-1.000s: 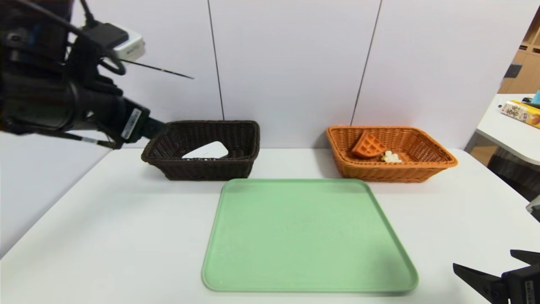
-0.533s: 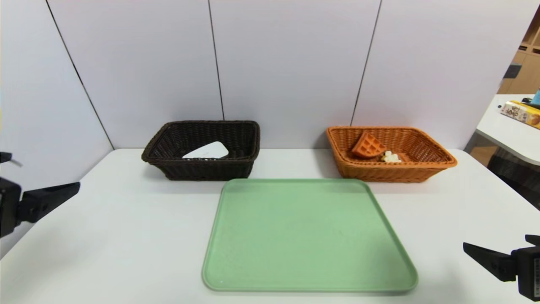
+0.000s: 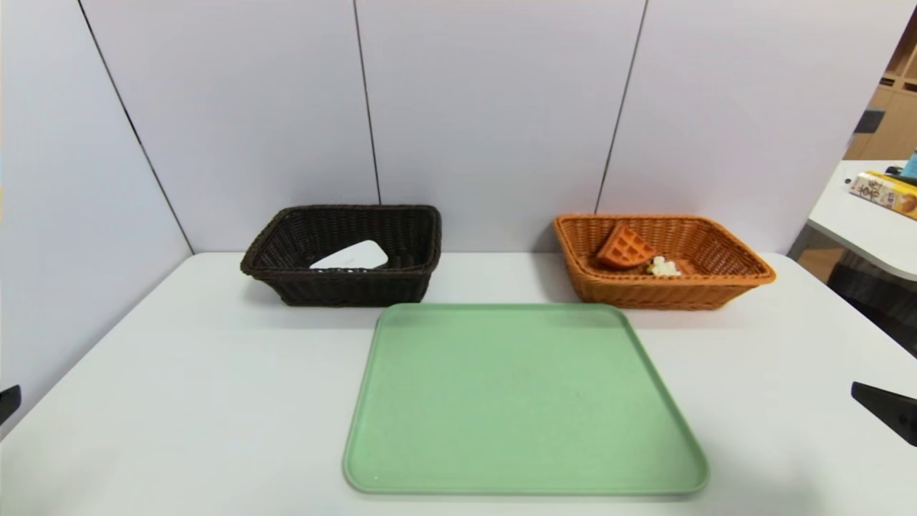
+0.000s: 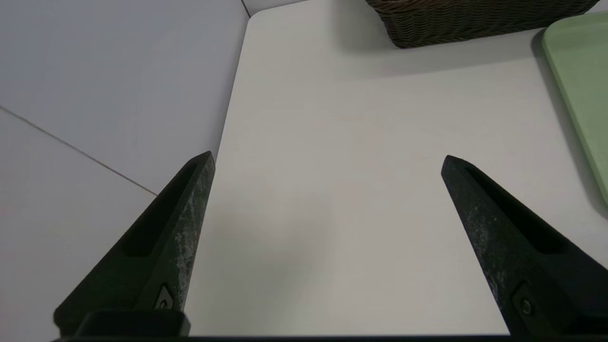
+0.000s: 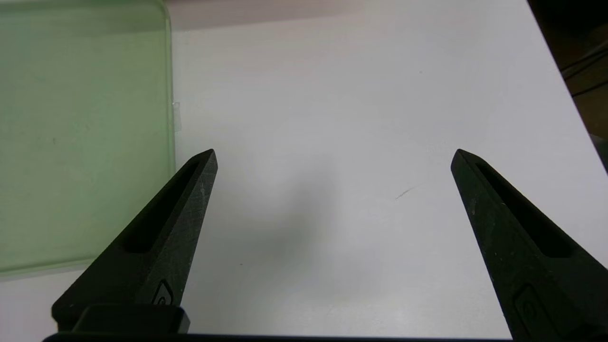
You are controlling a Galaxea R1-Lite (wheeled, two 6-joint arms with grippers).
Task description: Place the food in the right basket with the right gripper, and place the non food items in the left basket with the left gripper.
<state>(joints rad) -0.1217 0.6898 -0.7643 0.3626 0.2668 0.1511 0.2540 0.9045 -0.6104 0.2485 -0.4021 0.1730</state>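
With both sets of jaws spread wide and gripping nothing, the left gripper (image 4: 327,159) hangs over bare table (image 3: 179,401) by its left edge, the right gripper (image 5: 335,154) over bare table just right of the green tray (image 3: 523,401). Tray carries nothing. Behind it, well apart: dark basket (image 3: 344,287) on the left holds a white item (image 3: 351,256); orange basket (image 3: 666,290) on the right holds a waffle piece (image 3: 625,247) and a small pale food bit (image 3: 664,267).

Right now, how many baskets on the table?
2. Dark brown basket stands behind the green tray's far left corner; orange basket behind its far right corner. None seems hidden.
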